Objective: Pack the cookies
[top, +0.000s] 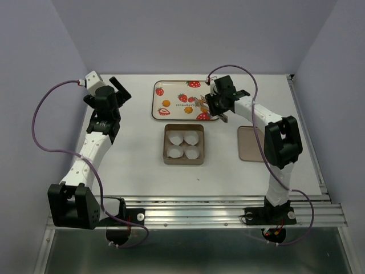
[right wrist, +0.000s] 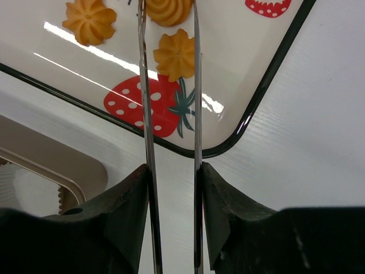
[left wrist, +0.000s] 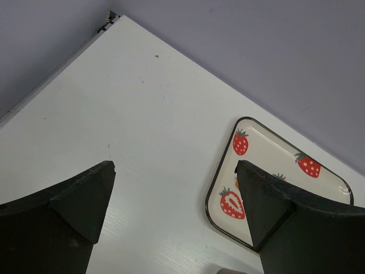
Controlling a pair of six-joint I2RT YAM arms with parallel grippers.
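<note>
Overhead, the left gripper (top: 120,90) hangs above the table (top: 131,148) at the left, well apart from the strawberry-print tray (top: 174,91). The right gripper (top: 212,108) is over the tray's near right corner. Two cookies (top: 166,103) lie in plain sight on the tray; any others are hidden under the gripper. The brown tin (top: 183,161) in front of the tray holds four white paper cups (top: 175,138), none with a cookie in it. A flat beige lid (top: 246,149) lies to the tin's right.

Left wrist view: the left gripper (left wrist: 175,171) is spread fully wide with nothing between its fingers. A corner of the tray (left wrist: 268,154) shows past them.

Right wrist view: the right gripper (right wrist: 174,171) is clamped on thin metal tongs (right wrist: 197,114), and their blades run nearly parallel. Three cookies (right wrist: 89,21) lie on the tray (right wrist: 239,63) – one left of the blades, two between them. The farthest spans the gap – the tips are cut off, so whether it is pinched cannot be told.
</note>
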